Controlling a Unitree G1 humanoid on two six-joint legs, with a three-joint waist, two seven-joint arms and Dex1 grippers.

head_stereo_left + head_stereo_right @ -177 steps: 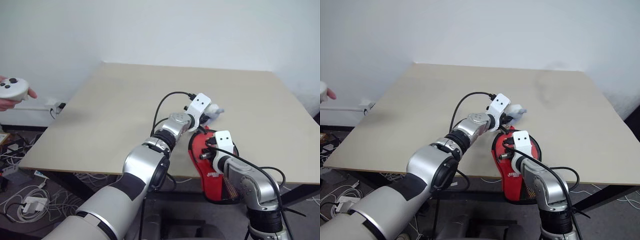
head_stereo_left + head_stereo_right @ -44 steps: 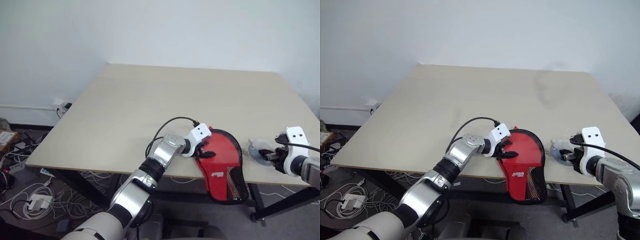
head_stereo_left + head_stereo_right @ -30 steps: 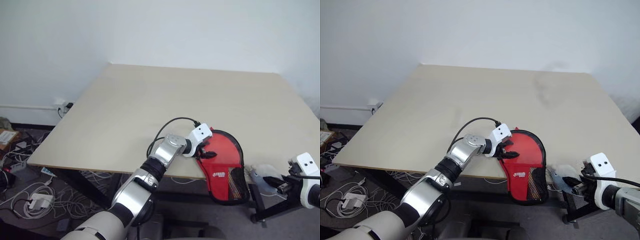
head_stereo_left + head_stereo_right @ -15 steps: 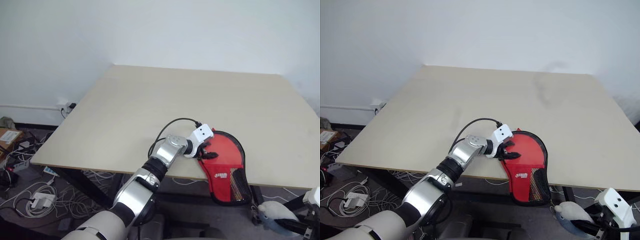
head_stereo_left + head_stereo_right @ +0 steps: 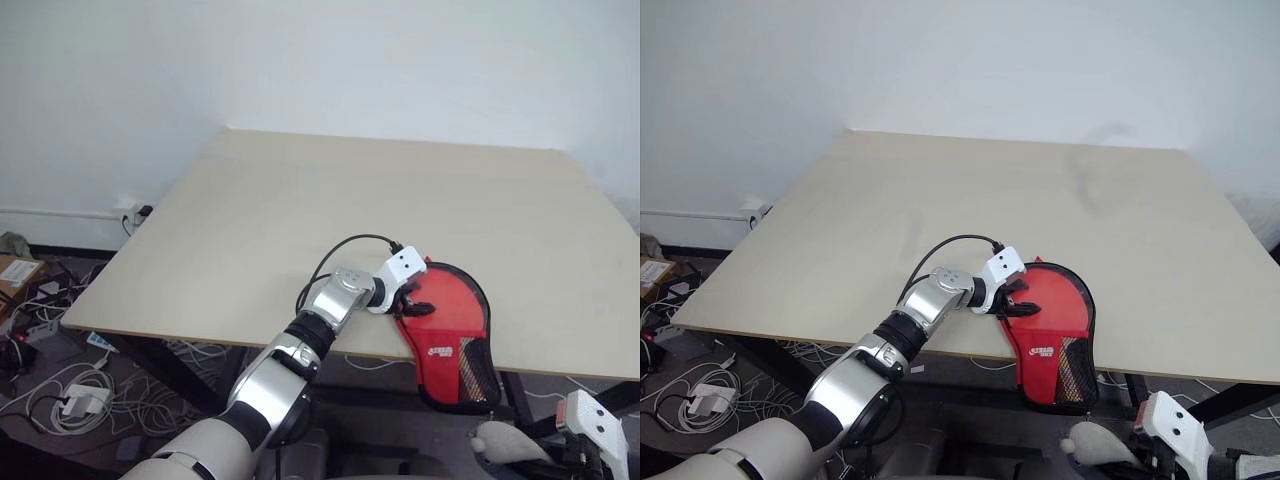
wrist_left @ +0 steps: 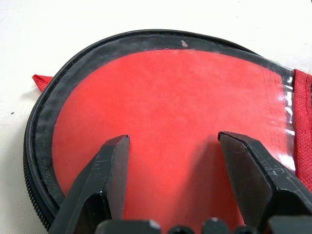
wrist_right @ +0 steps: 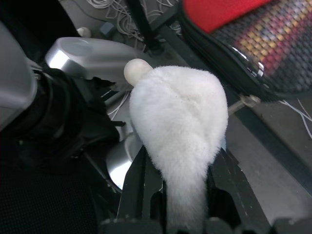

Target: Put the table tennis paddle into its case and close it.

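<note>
Case: I see it lying flat at the near edge of the beige table, red side up, with its narrow mesh-covered end hanging past the edge.
Paddle: in the left wrist view I read its red rubber face through the case's clear plastic half, ringed by black trim and zip; the handle I cannot make out.
Left gripper: I have it resting on the case's round end, black fingers spread apart on the clear cover, clamped on nothing.
Right gripper: low, below the table edge and just beside the case's hanging end; its fingers are closed on a white fuzzy object with a small pale knob at its tip.
Floor: cables and a power strip under the table's left side.
</note>
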